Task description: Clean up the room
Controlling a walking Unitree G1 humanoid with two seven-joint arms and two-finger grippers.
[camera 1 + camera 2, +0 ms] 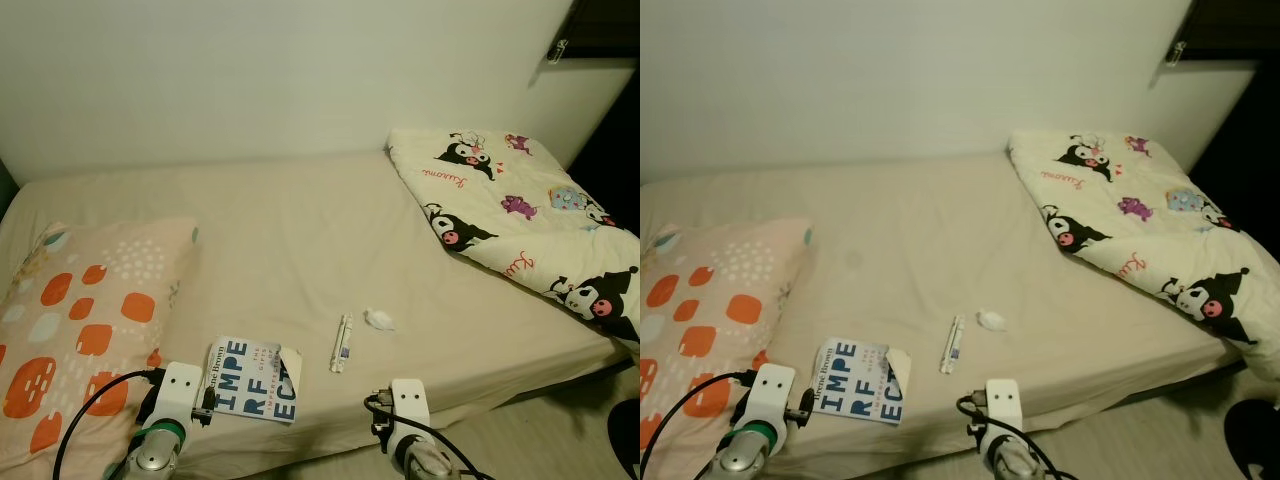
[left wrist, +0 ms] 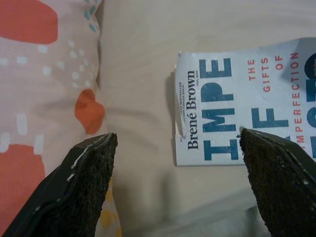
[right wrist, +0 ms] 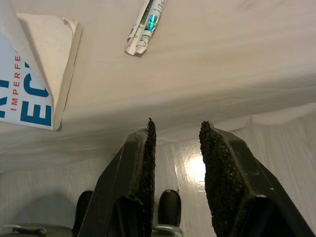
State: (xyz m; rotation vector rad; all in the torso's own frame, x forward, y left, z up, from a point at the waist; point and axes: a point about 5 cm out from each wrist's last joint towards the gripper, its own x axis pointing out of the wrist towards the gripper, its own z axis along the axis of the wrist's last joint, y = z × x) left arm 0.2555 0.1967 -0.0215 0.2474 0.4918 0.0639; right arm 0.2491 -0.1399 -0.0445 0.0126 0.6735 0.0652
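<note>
Biggest thing first: the bed point(image 1: 300, 230) is your landmark, and everything that needs tidying sits along its near edge. The patterned pillow point(image 1: 80, 320) is at the bed's left end, the cartoon blanket point(image 1: 520, 220) is bunched up at the far right end.

The book point(image 1: 255, 378) lies flat on the sheet right at the near edge of the bed, just beside the pillow, with one cover corner curled up. Your left gripper point(image 2: 177, 148) is the closer arm by far: its fingers are spread wide, and in the left wrist view the book's spine side sits just ahead, off toward one finger rather than centred between them. The spine runs roughly along the fingers' line, so I'd guess you want to shift sideways over the book before closing.

Right gripper point(image 3: 175, 133) hangs below the bed's edge, fingers only slightly apart, holding nothing. The small tube point(image 1: 342, 343) lies just past it on the sheet, long axis pointing away from the edge. The crumpled tissue point(image 1: 379, 319) is next to that.
</note>
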